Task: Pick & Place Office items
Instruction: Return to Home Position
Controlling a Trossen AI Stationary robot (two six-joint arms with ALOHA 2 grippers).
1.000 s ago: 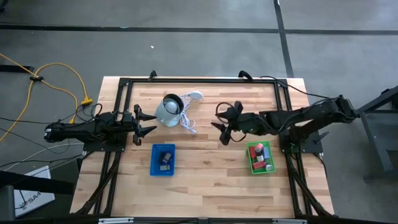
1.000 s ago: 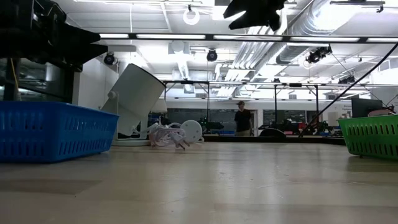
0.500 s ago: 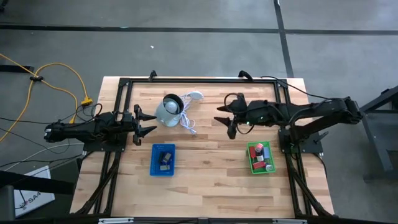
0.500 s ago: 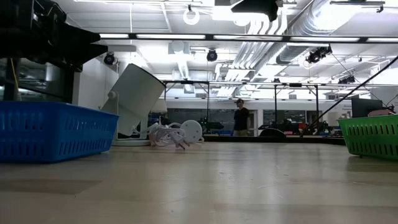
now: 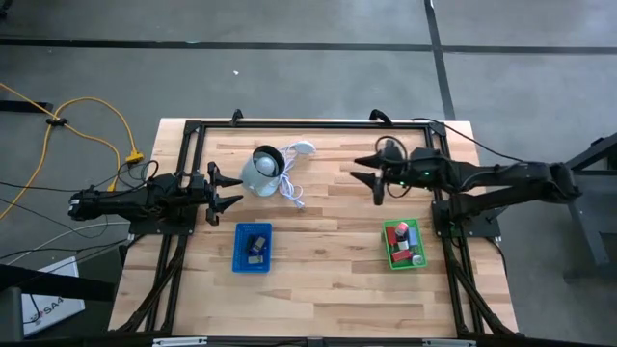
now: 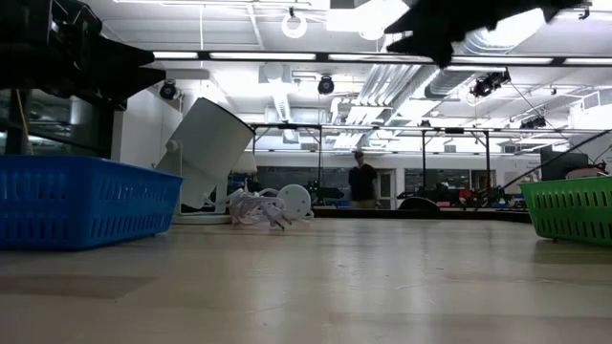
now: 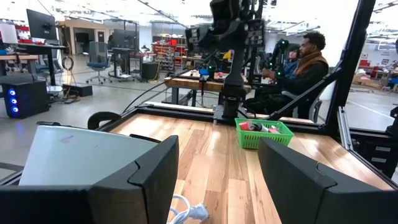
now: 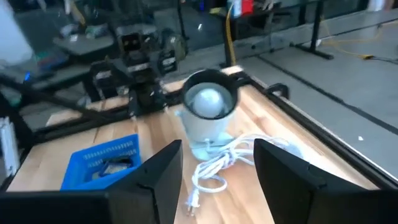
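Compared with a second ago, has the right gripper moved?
Yes. In the high view the right gripper has drawn back toward the right edge of the table, widening its gap from the round white object.

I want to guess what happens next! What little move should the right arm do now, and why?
Probably pull the right arm back toward its own table edge: its jaws are open and empty, the coloured pieces lie in the green bin, and the left arm sits drawn back at its edge.
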